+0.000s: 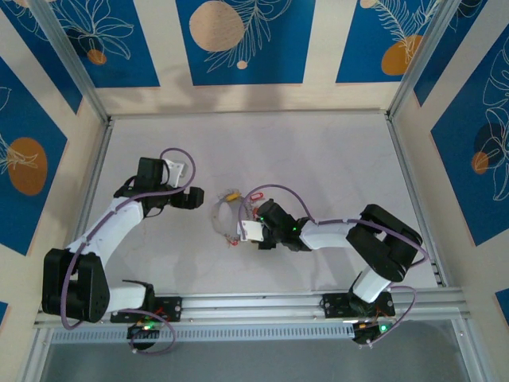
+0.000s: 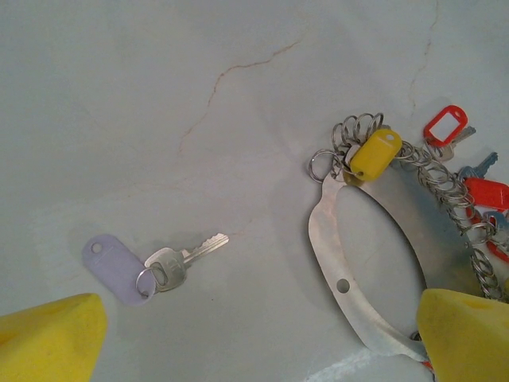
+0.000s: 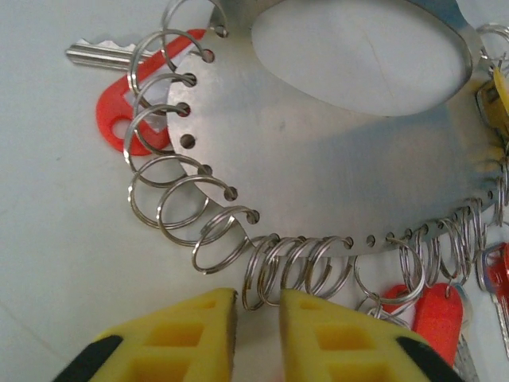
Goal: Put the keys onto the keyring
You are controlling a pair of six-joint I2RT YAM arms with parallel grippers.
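Observation:
The keyring (image 3: pixel 318 159) is a wide grey metal plate with many small split rings along its edge, lying flat on the table (image 1: pixel 318 159). Red-tagged keys (image 3: pixel 119 111) and a yellow-tagged key (image 2: pixel 375 153) hang from it. My right gripper (image 3: pixel 258 306) is at the plate's near edge, its yellow fingers (image 3: pixel 179 338) closing, with nothing pinched between them yet. One loose key (image 2: pixel 187 255) with a pale purple tag (image 2: pixel 119 267) lies on the table left of the keyring (image 2: pixel 342 263). My left gripper (image 2: pixel 258 350) hovers wide open above, empty.
The table is walled by metal rails and blue patterned panels (image 1: pixel 246 36). Another red-tagged key (image 2: pixel 445 125) lies at the keyring's far side. In the top view, the left gripper (image 1: pixel 193 199) is just left of the keyring (image 1: pixel 223 219) and the right gripper (image 1: pixel 245 232) touches its right edge.

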